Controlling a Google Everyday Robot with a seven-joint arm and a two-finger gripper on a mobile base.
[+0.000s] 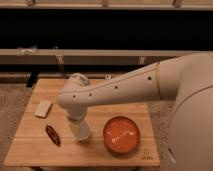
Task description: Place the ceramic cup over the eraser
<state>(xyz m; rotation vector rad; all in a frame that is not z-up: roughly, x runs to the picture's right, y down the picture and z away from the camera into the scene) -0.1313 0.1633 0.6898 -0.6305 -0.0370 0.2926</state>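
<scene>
Gripper (79,125) sits low over the table (30,150), on the ceramic cup (82,132). Eraser hidden, possibly beneath it. Placement near complete; whether the gripper grips the cup cannot be told.

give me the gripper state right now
gripper: low over the table, on the ceramic cup; whether it grips the cup cannot be told.
</scene>
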